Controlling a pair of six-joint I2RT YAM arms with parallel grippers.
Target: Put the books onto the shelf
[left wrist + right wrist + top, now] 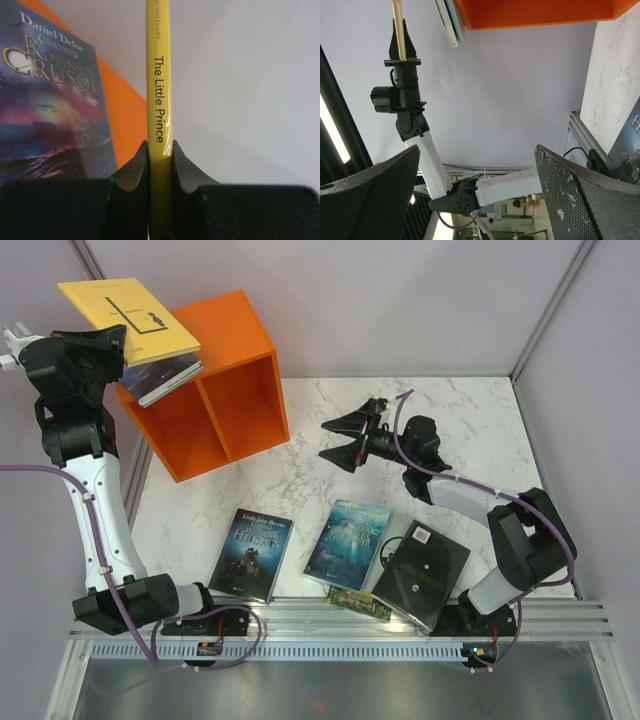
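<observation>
My left hand (160,150) clamps one yellow book (125,320); my right hand (342,440) gapes open. Four books (250,552) (348,543) (425,575) (360,603) lie on the bench (470,440).

Both compartments of the shelf (225,390) stood open toward the near side. Bare marble table (310,490) lay before them as far as the right gripper (328,441), whose jaws were spread wide. A stack of books (165,378) overhung the shelf's top left corner, just beside the yellow book (125,315) clamped in the left gripper (160,150). Four books (348,543) lined the near edge.

glossy yellow book (159,100), marbled table (440,420)
</observation>
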